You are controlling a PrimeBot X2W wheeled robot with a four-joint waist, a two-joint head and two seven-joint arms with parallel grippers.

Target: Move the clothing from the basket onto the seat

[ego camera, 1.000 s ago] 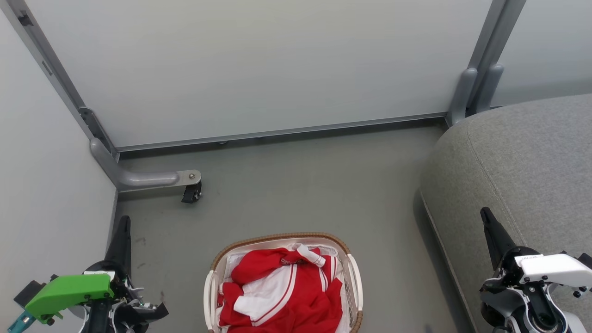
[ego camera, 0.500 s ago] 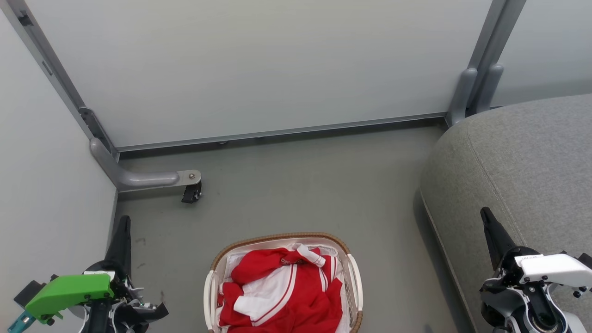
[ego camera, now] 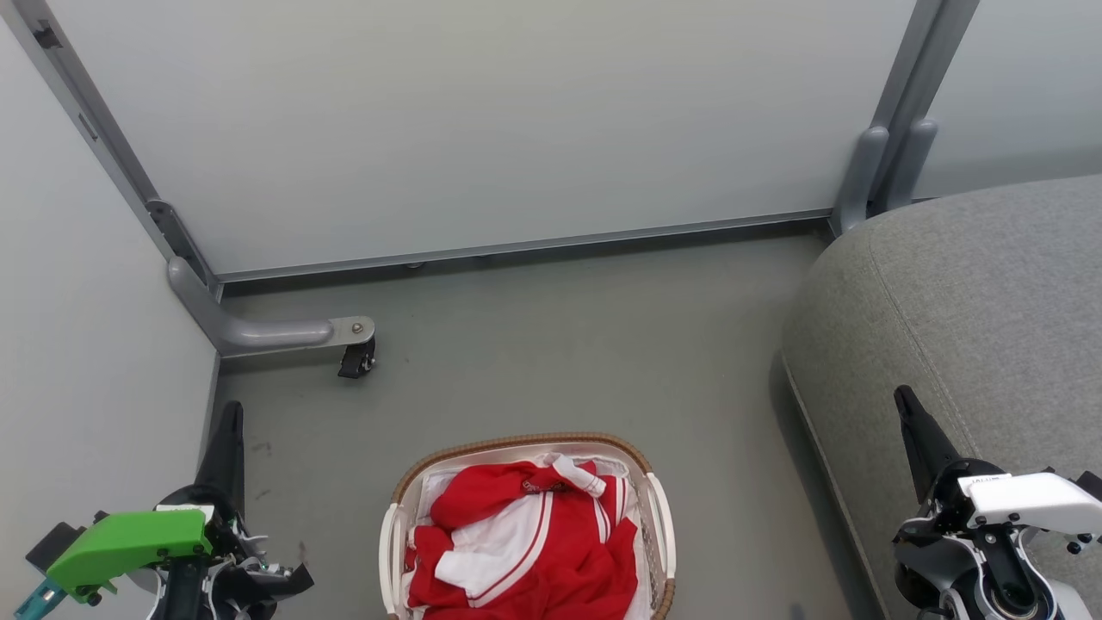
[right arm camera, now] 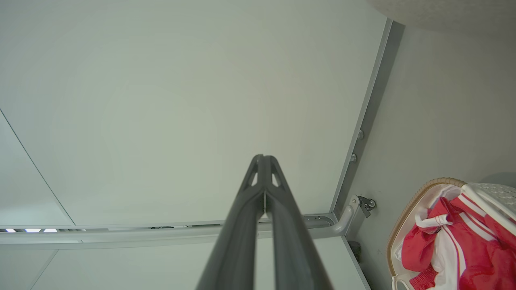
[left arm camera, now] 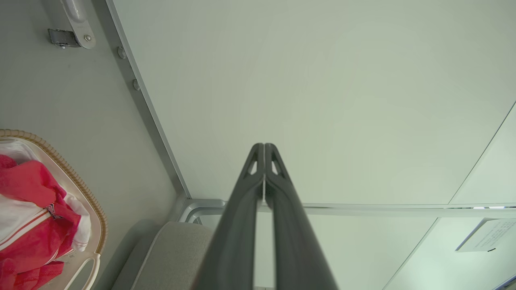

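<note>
Nothing had moved over the last second. Both arms, the basket [ego camera: 516,442] and the clothing [ego camera: 525,542] sat exactly as before, and the head camera had not shifted either. That stillness suggested the task had not really begun: all the red-and-white clothing was heaped inside the basket, and none lay on the visible part of the seat [ego camera: 973,284].

The left gripper [ego camera: 230,430] had its fingers pressed together along a thin seam and held nothing, as the left wrist view showed plainly. The right gripper [ego camera: 911,413] was the same, closed tight and empty.

The basket stood on the floor [ego camera: 560,344] between the two grippers, low in the middle of the head view. The left gripper hung beside the wall [ego camera: 86,344], apart from the basket on its left side. The right gripper hung in front of the seat's near edge, apart from the basket on its right. Both pointed forward, past the heap rather than at it.

By my judgement, either gripper would have to open, swing inward and drop to reach the cloth. The right one was better placed for carrying it to the seat.
</note>
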